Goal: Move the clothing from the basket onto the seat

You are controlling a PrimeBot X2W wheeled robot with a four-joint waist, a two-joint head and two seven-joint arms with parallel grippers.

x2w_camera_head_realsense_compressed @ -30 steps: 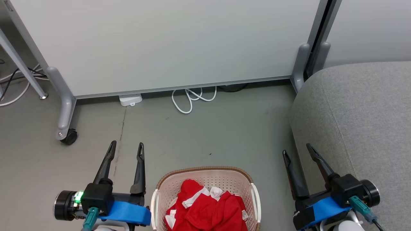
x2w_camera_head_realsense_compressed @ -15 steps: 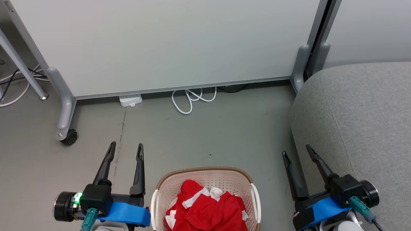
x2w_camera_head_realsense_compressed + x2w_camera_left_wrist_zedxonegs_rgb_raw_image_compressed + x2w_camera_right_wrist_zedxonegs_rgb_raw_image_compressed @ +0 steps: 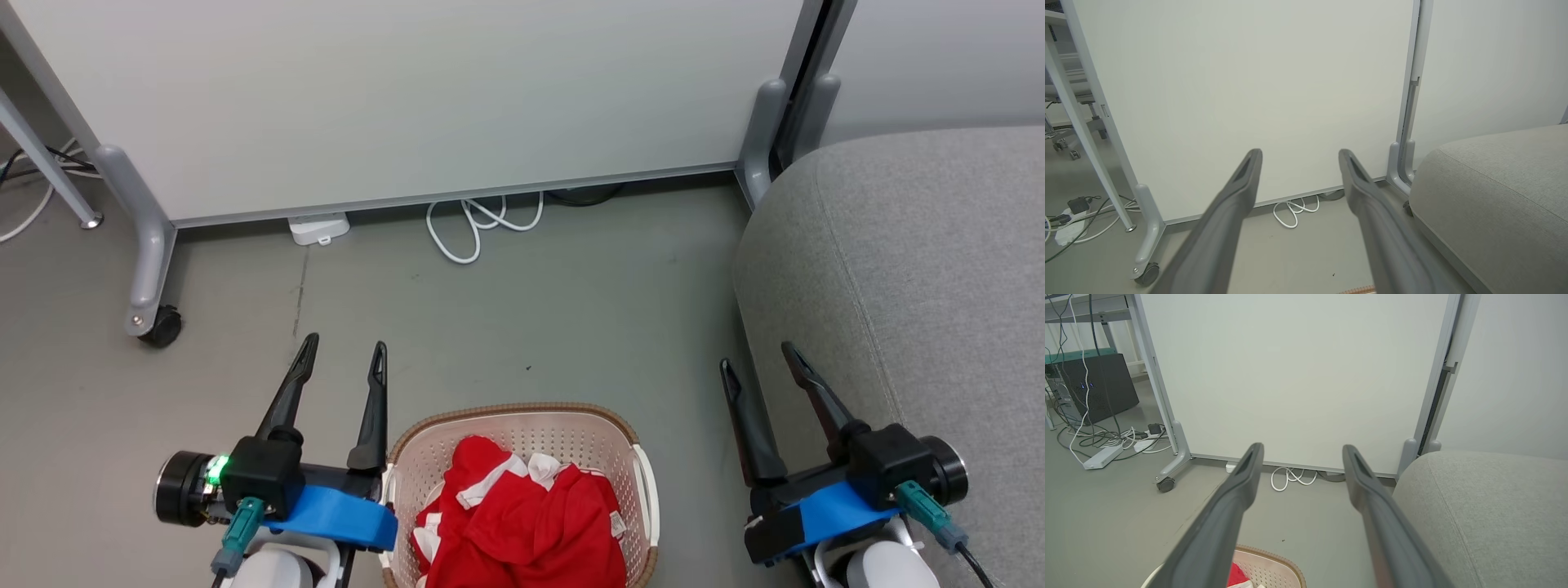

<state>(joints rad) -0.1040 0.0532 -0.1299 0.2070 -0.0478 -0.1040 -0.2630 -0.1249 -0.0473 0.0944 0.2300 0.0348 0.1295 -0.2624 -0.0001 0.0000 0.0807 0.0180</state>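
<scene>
Basket: cream perforated plastic with a brown woven-look rim and a white handle on each side. It stands upright on the floor, and the lower edge of the head view cuts off its near part.

Clothing: red soft fabric with white trim, crumpled in a loose heap inside the basket. A small white tag shows at its right edge.

Seat: large grey upholstered cushion with a rounded corner and one stitched seam. It lies right of the basket, with a strip of floor between them.
</scene>
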